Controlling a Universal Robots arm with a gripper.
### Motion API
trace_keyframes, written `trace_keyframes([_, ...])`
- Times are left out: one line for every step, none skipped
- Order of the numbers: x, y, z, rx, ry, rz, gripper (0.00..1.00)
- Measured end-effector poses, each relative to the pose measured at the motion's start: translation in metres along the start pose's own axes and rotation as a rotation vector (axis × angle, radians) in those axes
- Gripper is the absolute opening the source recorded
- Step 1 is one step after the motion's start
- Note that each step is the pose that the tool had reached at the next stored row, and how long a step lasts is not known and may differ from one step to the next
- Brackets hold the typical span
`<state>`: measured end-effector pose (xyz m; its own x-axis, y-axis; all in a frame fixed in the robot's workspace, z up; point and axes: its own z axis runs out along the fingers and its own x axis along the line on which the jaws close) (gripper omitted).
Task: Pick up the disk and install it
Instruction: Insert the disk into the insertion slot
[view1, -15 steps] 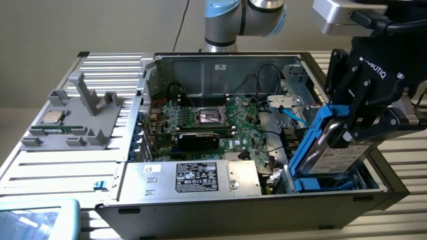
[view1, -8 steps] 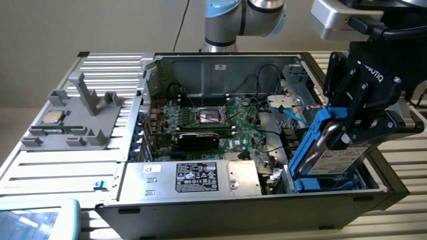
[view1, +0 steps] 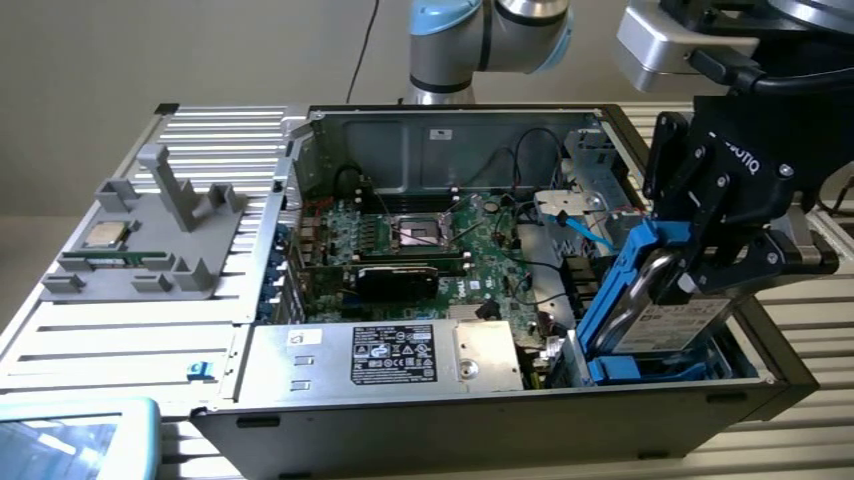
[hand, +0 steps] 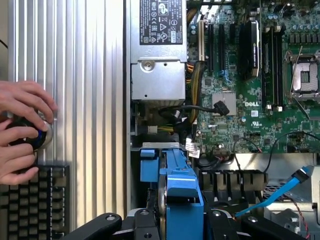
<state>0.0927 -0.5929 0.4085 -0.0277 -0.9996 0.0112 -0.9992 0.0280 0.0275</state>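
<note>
The tool (view1: 723, 275) grasps the disk (view1: 667, 325), tilted on edge, its lower end inside the case (view1: 400, 135) at a corner, beside the case's power supply (view1: 387, 355), while a person's hands (hand: 25, 102) rest on the desk (hand: 85, 100) outside the case.

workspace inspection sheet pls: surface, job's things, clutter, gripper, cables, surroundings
Surface: ribbed metal table, carrying an open computer case.
Job's things: the disk in its blue carrier, tilted, lower end down in the case's corner at the exterior view's right.
Clutter: grey fixture with a processor chip; keyboard.
Gripper: gripper shut on the disk.
Cables: blue data cable beside the disk; black wires over the motherboard.
Surroundings: a person's hands on a round knob beside the keyboard; pale wall behind.
</note>
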Motion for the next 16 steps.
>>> trace_keyframes([0.0, 0.0, 0.0008, -0.0001, -0.0001, 0.0, 0.37])
trace_keyframes([0.0, 0.0, 0.0016, -0.0002, -0.0001, 0.0, 0.37])
trace_keyframes([0.0, -0.0001, 0.0024, -0.0004, 0.0, 0.0, 0.37])
trace_keyframes([0.0, -0.0001, 0.0033, -0.0006, 0.0, 0.0, 0.37])
trace_keyframes([0.0, -0.0001, 0.0041, -0.0008, 0.0, 0.0, 0.37])
trace_keyframes([-0.0001, -0.0001, 0.0049, -0.001, 0.0, 0.0, 0.37])
trace_keyframes([0.0, -0.0002, 0.0057, -0.0012, -0.0001, 0.0, 0.37])
trace_keyframes([-0.0001, -0.0002, 0.0065, -0.0015, -0.0001, 0.0, 0.37])
trace_keyframes([-0.0001, -0.0002, 0.007, -0.0017, 0.0, 0.0, 0.37])
trace_keyframes([-0.0001, -0.0002, 0.0073, -0.0018, 0.0001, 0.0, 0.37])
trace_keyframes([-0.0001, -0.0002, 0.0075, -0.002, 0.0001, 0.0, 0.37])
trace_keyframes([-0.0001, -0.0002, 0.0076, -0.002, 0.0002, 0.0, 0.37])
trace_keyframes([-0.0001, -0.0002, 0.0076, -0.002, 0.0002, 0.0, 0.37])
trace_keyframes([-0.0001, -0.0002, 0.0078, -0.002, 0.0, 0.0, 0.37])
trace_keyframes([-0.0001, -0.0002, 0.0078, -0.002, 0.0, 0.0, 0.37])
trace_keyframes([-0.0001, -0.0002, 0.0078, -0.002, 0.0, 0.0, 0.37])
